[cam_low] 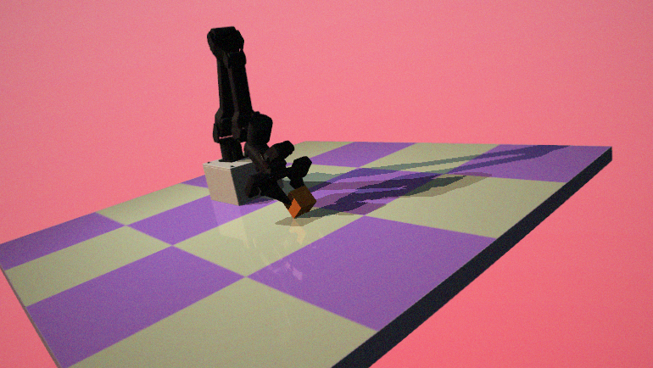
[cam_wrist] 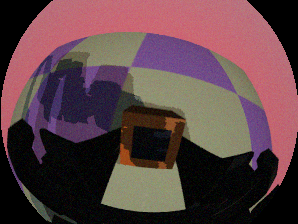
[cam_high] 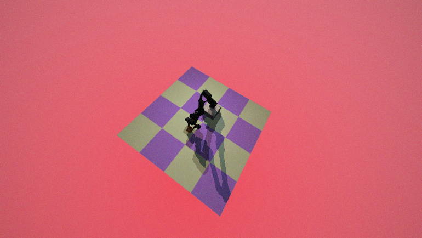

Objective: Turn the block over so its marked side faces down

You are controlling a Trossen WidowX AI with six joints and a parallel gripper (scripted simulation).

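Note:
The orange block (cam_high: 189, 129) (cam_low: 301, 202) (cam_wrist: 152, 122) is tilted, with one lower edge or corner close to the checkered table (cam_high: 183, 171) (cam_low: 182, 337) (cam_wrist: 200, 100); whether it touches cannot be told. Its dark square mark (cam_wrist: 151, 144) faces the wrist camera, back toward the gripper's palm. My gripper (cam_high: 190, 128) (cam_low: 296, 196) (cam_wrist: 149, 135) is shut on the block, one finger on each side. It reaches down at a slant in the exterior view. The block's far side is hidden in the wrist view.
The arm's pale base box (cam_high: 212, 112) (cam_low: 221, 182) stands behind the block. The arm folds up high above the base. Long arm shadows lie across the table to the right in the exterior view. The table's dark edge (cam_low: 475, 253) runs along the right.

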